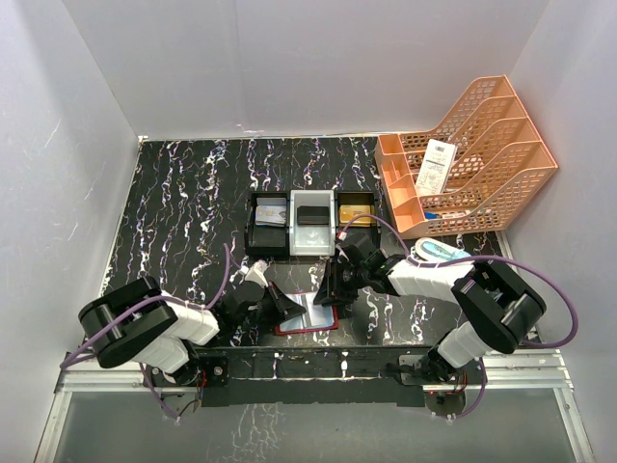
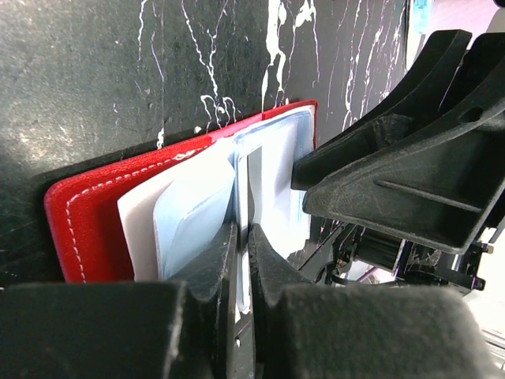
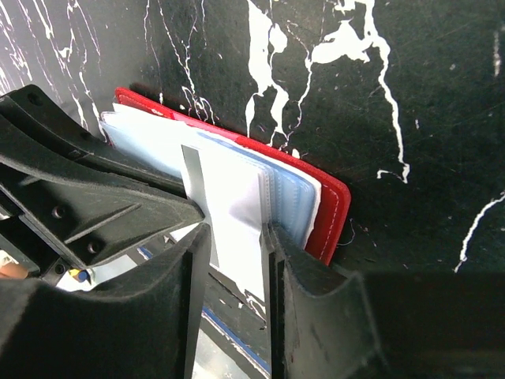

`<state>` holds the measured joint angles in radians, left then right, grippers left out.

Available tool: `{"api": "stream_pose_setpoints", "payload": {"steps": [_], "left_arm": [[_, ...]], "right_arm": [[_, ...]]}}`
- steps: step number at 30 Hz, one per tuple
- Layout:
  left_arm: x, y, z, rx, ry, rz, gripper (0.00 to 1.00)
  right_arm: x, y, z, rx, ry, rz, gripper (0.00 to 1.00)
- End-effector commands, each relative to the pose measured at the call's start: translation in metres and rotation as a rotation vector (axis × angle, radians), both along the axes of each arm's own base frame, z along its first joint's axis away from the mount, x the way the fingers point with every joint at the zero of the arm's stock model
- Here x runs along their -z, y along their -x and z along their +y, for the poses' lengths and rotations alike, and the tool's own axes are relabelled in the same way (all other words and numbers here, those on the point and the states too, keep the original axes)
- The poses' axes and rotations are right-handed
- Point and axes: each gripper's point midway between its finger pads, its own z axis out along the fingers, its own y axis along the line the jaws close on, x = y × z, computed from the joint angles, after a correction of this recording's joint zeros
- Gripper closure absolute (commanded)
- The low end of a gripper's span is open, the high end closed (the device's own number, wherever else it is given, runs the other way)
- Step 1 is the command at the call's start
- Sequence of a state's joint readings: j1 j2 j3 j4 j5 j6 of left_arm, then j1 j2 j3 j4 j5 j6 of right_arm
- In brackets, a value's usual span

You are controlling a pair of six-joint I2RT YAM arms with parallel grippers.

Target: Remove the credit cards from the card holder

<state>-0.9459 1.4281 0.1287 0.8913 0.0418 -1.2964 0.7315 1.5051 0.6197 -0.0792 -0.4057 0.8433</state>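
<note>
The red card holder (image 1: 289, 329) lies open near the table's front edge, its clear sleeves fanned up; it also shows in the left wrist view (image 2: 87, 217) and the right wrist view (image 3: 335, 205). My left gripper (image 1: 282, 307) (image 2: 243, 237) is shut on the thin edge of a pale credit card (image 2: 243, 185) standing among the sleeves. Seen from the right wrist, that card (image 3: 233, 213) is white with a grey stripe. My right gripper (image 1: 333, 292) (image 3: 234, 237) faces the left one over the holder, jaws apart on either side of that card, right finger (image 3: 276, 245) against the sleeve stack.
A black-and-white three-compartment tray (image 1: 291, 241) with cards in it stands just behind the holder. An orange mesh file rack (image 1: 472, 154) fills the back right corner. A blue-and-white object (image 1: 439, 249) lies by the right arm. White walls enclose the table.
</note>
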Motion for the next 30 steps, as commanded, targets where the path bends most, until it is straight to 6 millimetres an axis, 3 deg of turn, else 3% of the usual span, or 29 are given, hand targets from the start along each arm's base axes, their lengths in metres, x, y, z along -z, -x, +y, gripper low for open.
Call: {"api": "stream_pose_setpoints", "payload": {"steps": [1,6,15,26,30], "left_arm": [[-0.02,-0.003,-0.015,0.046,0.024,-0.064,1.0],[-0.019,-0.002,0.0,0.036,-0.042,-0.092,1.0],[-0.014,0.003,0.013,0.05,-0.095,-0.099,1.0],[0.0,0.007,0.03,0.019,-0.157,-0.069,1.0],[-0.001,0.008,0.034,0.014,-0.166,-0.068,1.0]], "right_arm": [[0.041,0.022,-0.03,-0.011,0.203,0.046,0.66],[0.039,0.018,-0.032,0.002,0.225,0.029,0.59],[0.033,0.016,-0.031,0.004,0.213,0.012,0.55],[0.025,0.015,-0.031,0.005,0.197,-0.008,0.6],[0.014,0.014,-0.025,-0.001,0.159,-0.023,0.62]]}}
